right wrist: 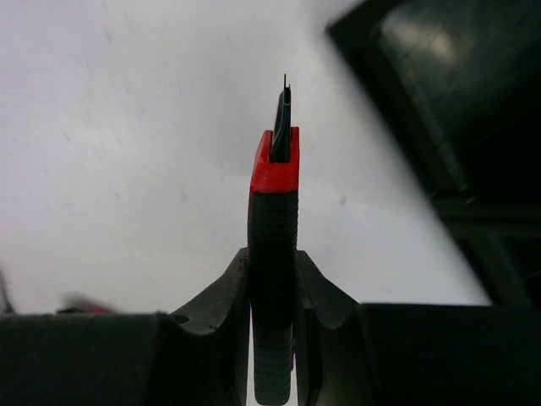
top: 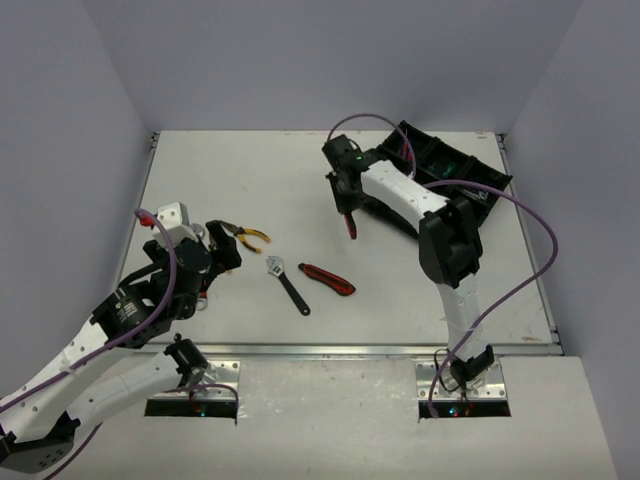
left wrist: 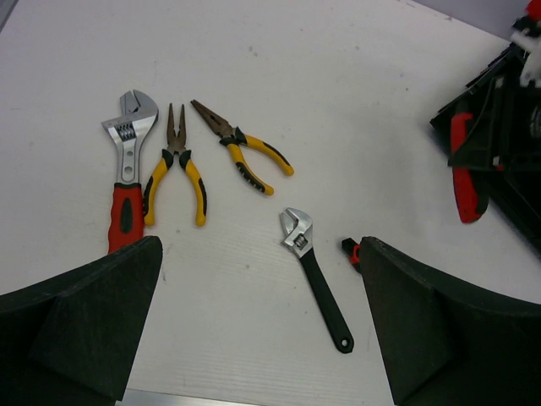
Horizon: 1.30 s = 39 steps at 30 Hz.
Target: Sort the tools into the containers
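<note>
Closest in, on the left side: left gripper [top: 226, 248] spread wide with nothing between the fingers, hanging high over the table [top: 250, 170]. Just ahead of it, flat on the table in a row: red-handled wrench [left wrist: 127, 182] at the left, then yellow pliers [left wrist: 173, 173], then a second pair [left wrist: 245, 156] angled off to the right; none touching the fingers. A little to the right, near the middle: black-handled wrench [left wrist: 317, 279], head at the far end, and just beside it a spare knife [top: 327, 279], red and black, lying flat, apart from the wrench. Farther back and to the right: right gripper [top: 348, 207] pinching a knife [right wrist: 272, 220] edge-on by its black handle, red collar and tip sticking out past the fingers, hanging downward. Farthest, at the back right corner: black tray [top: 455, 165], set at an angle, just beside the held knife; knife outside every compartment.
</note>
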{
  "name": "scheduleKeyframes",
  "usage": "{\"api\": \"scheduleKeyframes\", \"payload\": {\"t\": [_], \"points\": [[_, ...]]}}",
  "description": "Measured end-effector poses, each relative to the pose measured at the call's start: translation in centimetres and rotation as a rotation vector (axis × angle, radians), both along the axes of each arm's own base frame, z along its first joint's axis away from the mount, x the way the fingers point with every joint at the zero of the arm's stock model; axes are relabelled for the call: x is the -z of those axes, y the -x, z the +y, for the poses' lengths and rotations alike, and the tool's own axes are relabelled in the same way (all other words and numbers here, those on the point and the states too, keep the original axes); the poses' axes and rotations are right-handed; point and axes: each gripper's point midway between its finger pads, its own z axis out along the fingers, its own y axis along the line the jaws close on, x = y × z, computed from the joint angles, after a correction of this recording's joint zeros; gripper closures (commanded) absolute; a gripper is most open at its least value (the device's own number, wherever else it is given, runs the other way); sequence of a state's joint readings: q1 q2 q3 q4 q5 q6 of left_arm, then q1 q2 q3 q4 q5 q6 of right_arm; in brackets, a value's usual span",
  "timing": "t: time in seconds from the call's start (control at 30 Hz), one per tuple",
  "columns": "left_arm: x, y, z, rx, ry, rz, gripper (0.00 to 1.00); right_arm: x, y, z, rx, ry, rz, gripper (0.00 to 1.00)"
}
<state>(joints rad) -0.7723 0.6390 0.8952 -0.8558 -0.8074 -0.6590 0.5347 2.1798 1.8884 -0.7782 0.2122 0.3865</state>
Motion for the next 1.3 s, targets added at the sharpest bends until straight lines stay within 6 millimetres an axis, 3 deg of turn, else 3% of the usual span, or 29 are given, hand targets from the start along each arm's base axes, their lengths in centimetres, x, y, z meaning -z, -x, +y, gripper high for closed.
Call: {"api": "scheduleKeyframes", "payload": {"t": [0.1, 0.27, 0.47, 0.57, 0.77, 0.93, 0.97, 1.1, 1.17, 1.3], "points": [[-0.1, 0.1, 0.1, 0.000, 0.004, -0.005, 0.00, -3.6, -3.8, -1.2, 0.055, -0.029, -0.129, 1.00], [-0.1, 0.1, 0.1, 0.000, 0.005, -0.006, 0.00, -6.5, -8.5, -5.8, 0.177, 0.000, -0.286, 1.00], [-0.1, 0.1, 0.1, 0.000, 0.005, -0.006, 0.00, -7.8, -12.7, -10.5, 0.276, 0.031, -0.420, 1.00], [-0.1, 0.1, 0.1, 0.000, 0.007, -0.008, 0.00, -6.7, -13.9, -11.2, 0.281, 0.045, -0.437, 1.00], [0.0, 0.1, 0.1, 0.000, 0.005, -0.006, 0.00, -2.4, -13.1, -10.8, 0.270, 0.066, -0.374, 1.00], [0.0, 0.1, 0.1, 0.000, 0.005, -0.006, 0.00, -1.4, -12.6, -10.4, 0.287, 0.053, -0.355, 0.95], [0.0, 0.1, 0.1, 0.000, 0.005, -0.006, 0.00, -1.4, -12.6, -10.4, 0.294, 0.047, -0.355, 0.91], [-0.1, 0.2, 0.2, 0.000, 0.007, -0.008, 0.00, -1.2, -12.4, -10.3, 0.321, 0.026, -0.348, 0.43], [-0.1, 0.2, 0.2, 0.000, 0.010, -0.011, 0.00, -1.0, -12.2, -10.3, 0.330, 0.021, -0.338, 0.37], [-0.2, 0.2, 0.2, 0.000, 0.013, -0.015, 0.00, -1.0, -11.9, -10.3, 0.339, 0.016, -0.324, 0.35]]}}
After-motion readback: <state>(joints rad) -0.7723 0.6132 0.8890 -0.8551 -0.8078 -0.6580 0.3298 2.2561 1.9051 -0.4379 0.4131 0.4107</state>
